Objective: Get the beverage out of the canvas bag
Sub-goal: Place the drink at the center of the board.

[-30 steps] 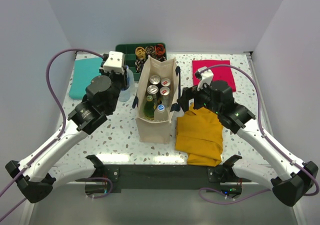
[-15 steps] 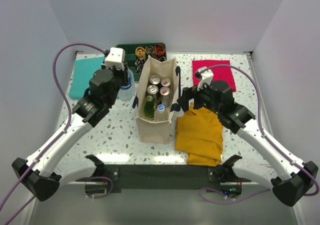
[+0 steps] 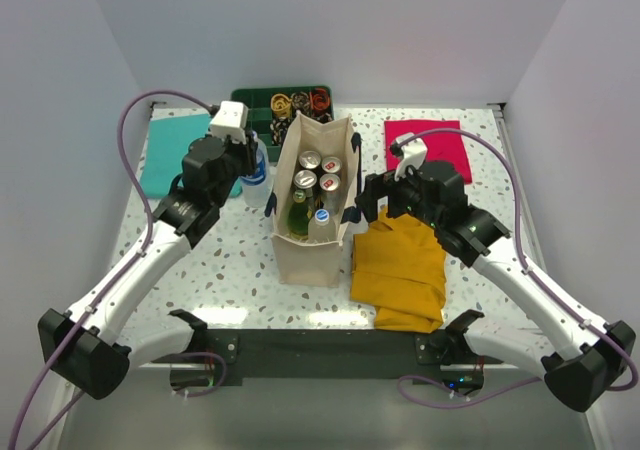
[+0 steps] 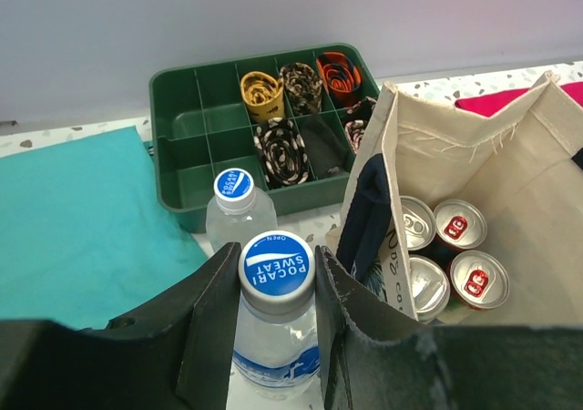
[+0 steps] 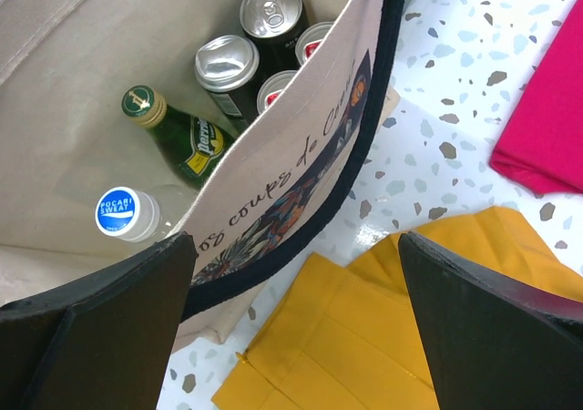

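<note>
The cream canvas bag [image 3: 310,245] stands open at the table's middle. Inside it are several cans [image 4: 454,224], a green glass bottle [image 5: 178,132] and a clear bottle with a blue cap [image 5: 120,212]. Just left of the bag, outside it, my left gripper [image 4: 276,287] is shut on the neck of a clear Pocari Sweat bottle [image 4: 275,266]; in the top view this left gripper [image 3: 250,158] is beside the bag's left wall. My right gripper [image 5: 296,241] stands wide open at the bag's right rim and holds nothing.
A second Pocari bottle [image 4: 235,193] stands on the table right behind the held one, in front of the green divided tray [image 4: 182,155]. A teal cloth [image 4: 73,219] lies at the left. A mustard cloth [image 5: 364,337] and a red cloth [image 5: 547,128] lie right of the bag.
My left arm has come down, lowering the gripped bottle beside the bag. The right arm has not moved.
</note>
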Tool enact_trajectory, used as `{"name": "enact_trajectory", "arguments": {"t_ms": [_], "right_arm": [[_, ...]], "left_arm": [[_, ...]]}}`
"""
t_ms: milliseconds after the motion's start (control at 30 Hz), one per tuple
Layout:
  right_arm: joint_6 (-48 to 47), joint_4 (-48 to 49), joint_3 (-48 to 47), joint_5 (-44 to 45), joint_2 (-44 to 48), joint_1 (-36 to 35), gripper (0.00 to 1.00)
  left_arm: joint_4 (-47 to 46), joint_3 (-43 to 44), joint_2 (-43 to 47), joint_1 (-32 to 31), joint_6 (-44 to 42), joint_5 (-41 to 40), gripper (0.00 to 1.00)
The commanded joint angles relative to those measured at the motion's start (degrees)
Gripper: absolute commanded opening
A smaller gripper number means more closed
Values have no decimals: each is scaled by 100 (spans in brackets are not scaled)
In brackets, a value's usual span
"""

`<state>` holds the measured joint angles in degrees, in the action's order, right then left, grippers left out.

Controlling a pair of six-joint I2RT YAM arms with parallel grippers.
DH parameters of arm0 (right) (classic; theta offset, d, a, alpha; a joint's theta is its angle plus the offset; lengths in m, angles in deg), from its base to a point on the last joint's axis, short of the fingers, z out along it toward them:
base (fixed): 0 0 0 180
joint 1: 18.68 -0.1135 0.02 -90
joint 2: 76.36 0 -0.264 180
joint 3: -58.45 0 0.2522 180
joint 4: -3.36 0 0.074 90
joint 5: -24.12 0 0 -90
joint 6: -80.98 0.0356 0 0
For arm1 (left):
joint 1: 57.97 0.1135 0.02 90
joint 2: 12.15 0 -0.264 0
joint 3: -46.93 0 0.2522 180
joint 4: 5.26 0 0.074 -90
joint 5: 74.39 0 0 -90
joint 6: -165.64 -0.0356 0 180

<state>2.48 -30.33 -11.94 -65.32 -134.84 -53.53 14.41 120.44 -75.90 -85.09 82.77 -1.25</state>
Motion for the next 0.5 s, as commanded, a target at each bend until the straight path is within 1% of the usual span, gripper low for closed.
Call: {"name": "enact_trajectory", "arguments": {"t_ms": [0, 200, 467], "right_arm": [[-61, 50, -253, 111, -23, -4, 98], [-17, 111, -244, 120, -32, -13, 98], [1, 41, -253, 181, -32, -4, 98]], "left_arm": [[-1241, -103, 64, 127, 200, 482, 0], [-1470, -314, -85, 171, 183, 772, 0], [-1743, -525, -6, 171, 77, 1097, 0]]}}
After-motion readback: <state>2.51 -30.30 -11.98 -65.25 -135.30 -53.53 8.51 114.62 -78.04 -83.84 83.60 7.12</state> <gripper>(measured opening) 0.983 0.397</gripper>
